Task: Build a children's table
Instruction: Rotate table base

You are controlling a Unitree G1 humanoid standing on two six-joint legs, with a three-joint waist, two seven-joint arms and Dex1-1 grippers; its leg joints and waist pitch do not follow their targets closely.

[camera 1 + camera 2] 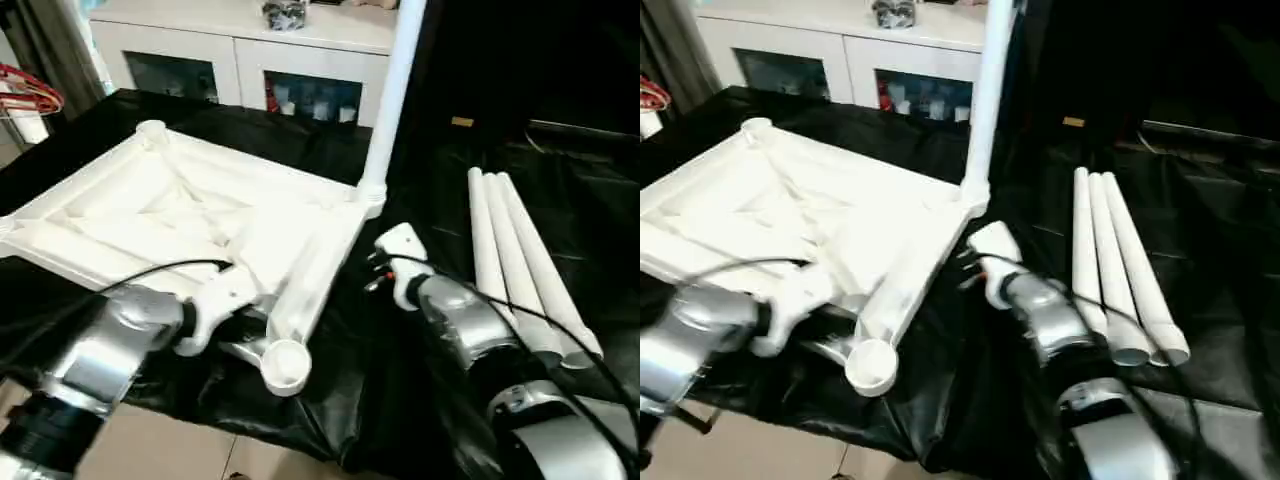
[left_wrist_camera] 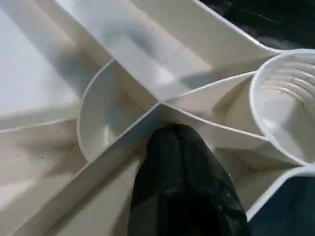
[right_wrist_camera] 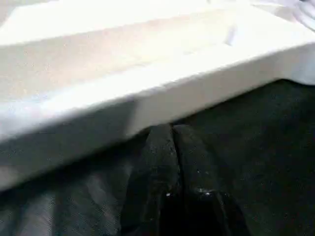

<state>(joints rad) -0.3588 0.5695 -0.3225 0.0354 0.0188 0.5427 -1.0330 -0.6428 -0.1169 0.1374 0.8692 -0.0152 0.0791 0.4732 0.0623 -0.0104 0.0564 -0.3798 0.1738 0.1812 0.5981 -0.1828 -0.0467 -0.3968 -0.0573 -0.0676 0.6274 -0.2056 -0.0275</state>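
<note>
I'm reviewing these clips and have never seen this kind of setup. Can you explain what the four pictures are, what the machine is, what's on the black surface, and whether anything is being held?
This is a humanoid robot with two silver arms. The two wide pictures come from its head, looking down; the two close-ups come from cameras on its wrists. On the black-covered surface lies a white tabletop upside down, ribs showing, with one leg already standing in a far corner socket. Three spare legs lie side by side on the robot's right. The left hand, fingers shut, rests on the ribbed underside near an empty corner socket. The right hand, also shut, sits by the tabletop's edge. Neither holds anything.
</note>
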